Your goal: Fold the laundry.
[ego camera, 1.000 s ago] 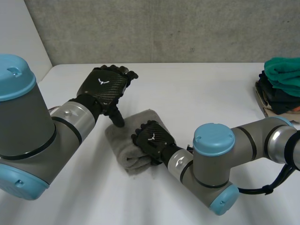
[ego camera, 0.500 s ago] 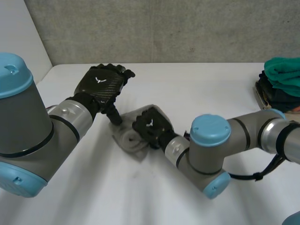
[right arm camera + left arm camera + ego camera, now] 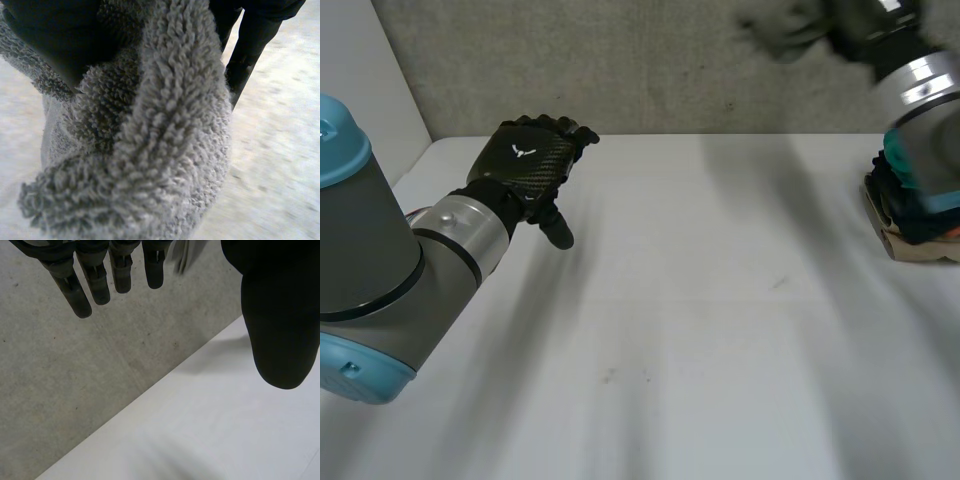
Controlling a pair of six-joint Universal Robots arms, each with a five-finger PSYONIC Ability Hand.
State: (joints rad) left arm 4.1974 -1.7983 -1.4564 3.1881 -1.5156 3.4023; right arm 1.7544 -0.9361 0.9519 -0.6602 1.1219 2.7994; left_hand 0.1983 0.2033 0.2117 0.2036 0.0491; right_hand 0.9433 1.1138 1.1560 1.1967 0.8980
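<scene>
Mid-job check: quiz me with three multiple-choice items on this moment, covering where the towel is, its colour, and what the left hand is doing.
1. Where is the towel?
A. Flat on the table
B. Gripped in the raised right hand
C. Hanging off the table's edge

2. What colour is the towel?
A. Red
B. White
C. Grey

3. What state is the left hand in?
A. Open, holding nothing
B. Shut on the towel
C. Pressed flat on the table

Answers:
1. B: the right wrist view shows the hand closed on the fluffy cloth, well above the table.
2. C: its pile is grey throughout.
3. A: the left wrist view shows straight fingers with nothing between them and the thumb.
</scene>
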